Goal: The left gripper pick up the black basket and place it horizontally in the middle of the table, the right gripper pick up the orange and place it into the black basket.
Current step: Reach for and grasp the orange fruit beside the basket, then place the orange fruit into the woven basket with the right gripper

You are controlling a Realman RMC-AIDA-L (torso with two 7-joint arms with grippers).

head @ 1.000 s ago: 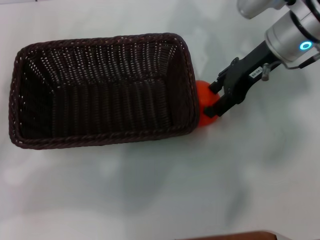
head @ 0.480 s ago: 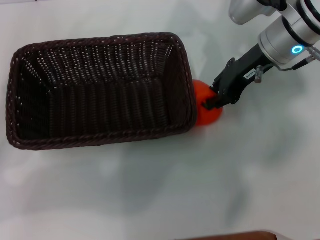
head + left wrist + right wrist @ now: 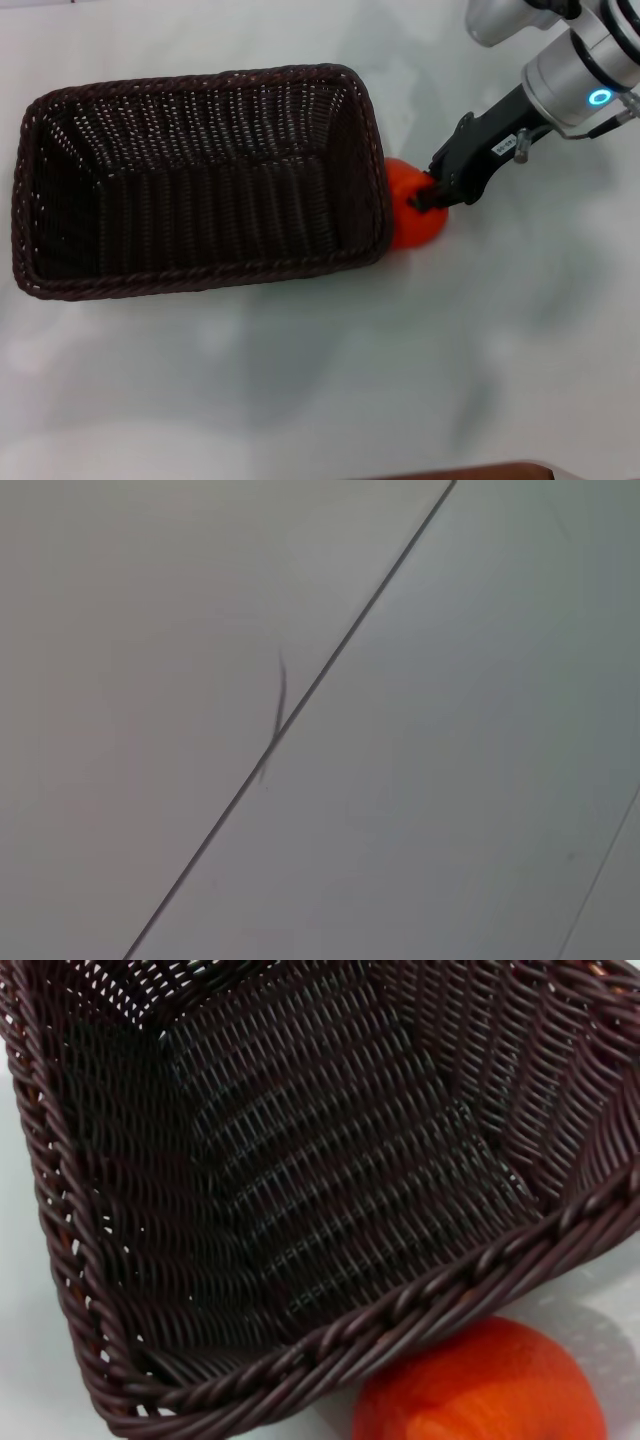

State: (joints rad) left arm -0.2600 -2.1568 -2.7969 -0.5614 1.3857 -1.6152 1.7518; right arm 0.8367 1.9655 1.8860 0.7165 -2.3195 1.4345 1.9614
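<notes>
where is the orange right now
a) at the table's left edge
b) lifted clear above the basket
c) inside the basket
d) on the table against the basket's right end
d: the orange sits outside the basket, tight by its right end wall, with the right gripper at it.

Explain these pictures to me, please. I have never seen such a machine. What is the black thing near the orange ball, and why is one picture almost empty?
This is a robot with two arms, filmed by three cameras. The head camera looks down on a white table. On it lies a basket, with nothing in it, and an orange against its end wall, outside. The black thing is the right gripper, a two-fingered claw on the silver arm. Its tips are on the orange, but whether they grip it I cannot tell. The right wrist camera shows the basket and the orange from close by. The left wrist camera shows only a pale surface with a dark line; the left gripper is out of sight.
</notes>
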